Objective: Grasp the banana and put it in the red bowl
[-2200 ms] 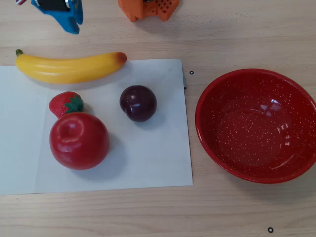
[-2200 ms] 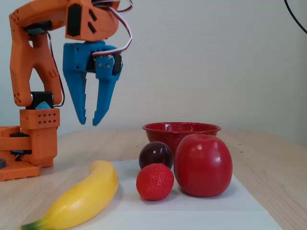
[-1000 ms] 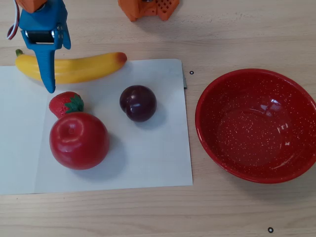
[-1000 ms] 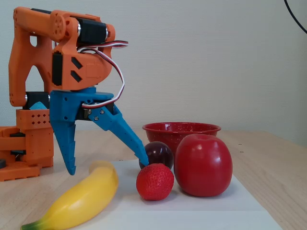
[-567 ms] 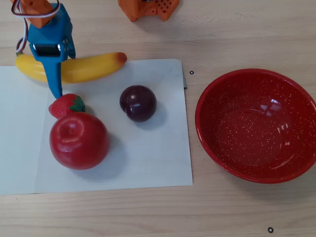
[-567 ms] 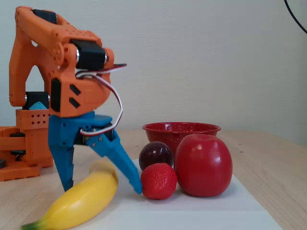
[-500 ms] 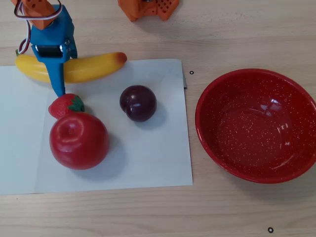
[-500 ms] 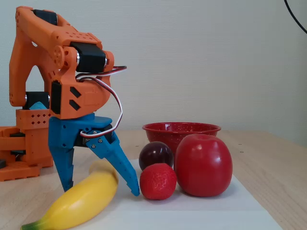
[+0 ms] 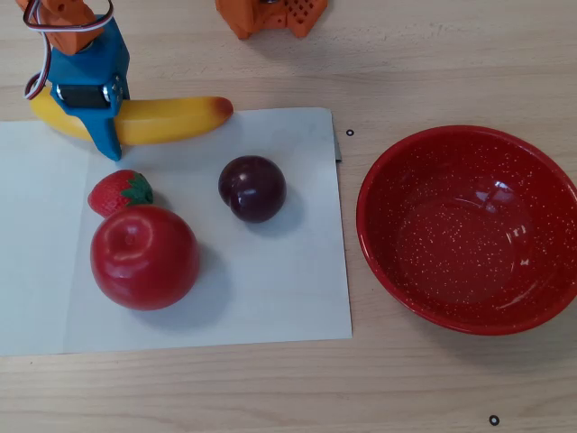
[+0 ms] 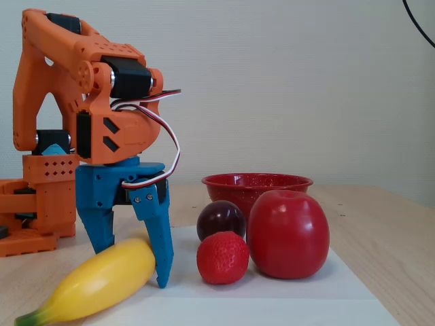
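- Tool (image 10: pixel 129 268) at upper left of overhead view, fingers straddling banana (image 9: pixel 171 118), still lying on the surface; can't tell if clamped yet.
- Risk: glossy banana gripped off-centre, may pivot or slip out.
- Count: one banana, one red bowl (image 9: pixel 469 311) (right, empty), one apple (image 9: pixel 144 257), one plum (image 9: pixel 252 188), one strawberry (image 9: pixel 117 192).
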